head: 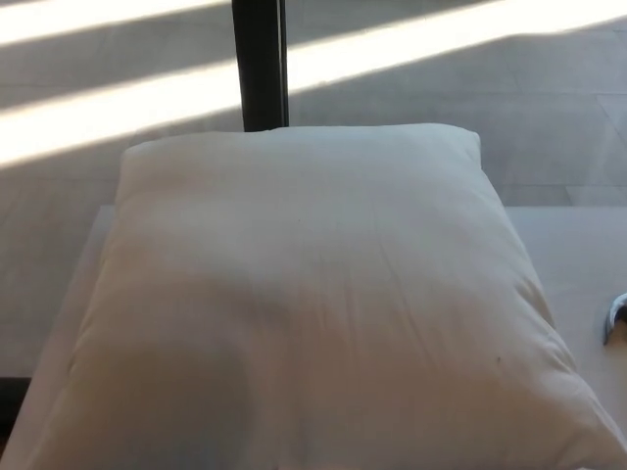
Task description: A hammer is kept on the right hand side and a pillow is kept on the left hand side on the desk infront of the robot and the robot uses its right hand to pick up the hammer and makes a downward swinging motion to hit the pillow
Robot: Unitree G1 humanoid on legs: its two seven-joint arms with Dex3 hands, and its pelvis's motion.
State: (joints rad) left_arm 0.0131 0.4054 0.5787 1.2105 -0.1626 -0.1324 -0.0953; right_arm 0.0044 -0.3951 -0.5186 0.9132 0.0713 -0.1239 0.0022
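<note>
A large off-white pillow (313,304) fills most of the head view, lying flat on the pale desk (573,255). At the far right edge a small curved metal piece (615,318) shows on the desk beside the pillow; it looks like part of the hammer's head, the rest being cut off by the frame. Neither of my hands appears in the picture.
Beyond the desk lies a grey floor crossed by bright bands of sunlight (118,108). A dark upright post (260,64) stands behind the pillow's far edge. A strip of bare desk shows to the right of the pillow.
</note>
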